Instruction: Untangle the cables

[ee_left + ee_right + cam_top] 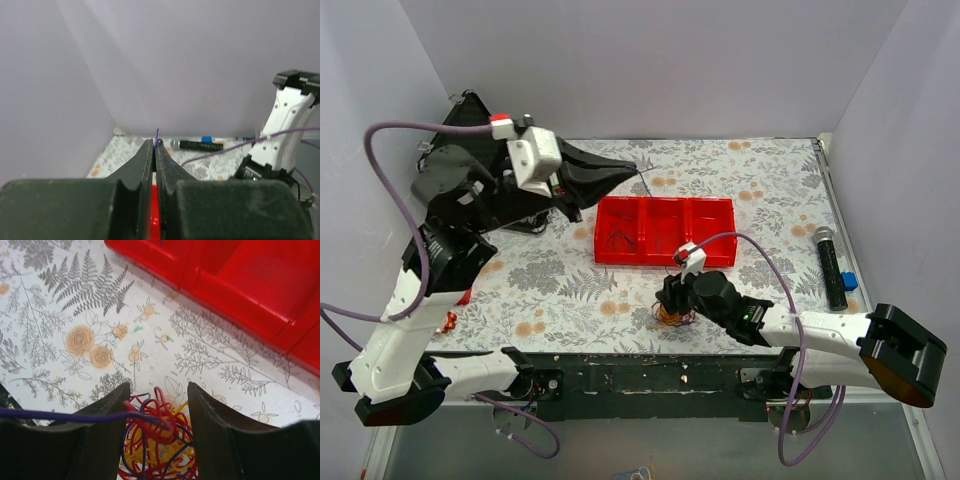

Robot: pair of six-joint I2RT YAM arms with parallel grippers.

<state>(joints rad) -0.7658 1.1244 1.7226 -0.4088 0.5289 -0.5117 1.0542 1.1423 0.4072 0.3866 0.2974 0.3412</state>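
The cables (160,440) are a wiry bunch of red, yellow and purple strands lying on the floral mat just in front of the red tray; in the top view the cables (670,316) sit under my right wrist. My right gripper (159,387) is low over them, with one finger on each side of the bunch and strands touching the inner faces. One purple strand (50,415) runs off to the left. My left gripper (638,168) is raised at the back left. There my left gripper (155,145) is shut on the purple strand's end (157,135).
A red three-compartment tray (665,203) lies mid-table, with a few loose strands (620,240) in its left bin. A black microphone (830,265) and a small blue block (849,281) lie near the right wall. Small red bits (450,320) lie near the left arm.
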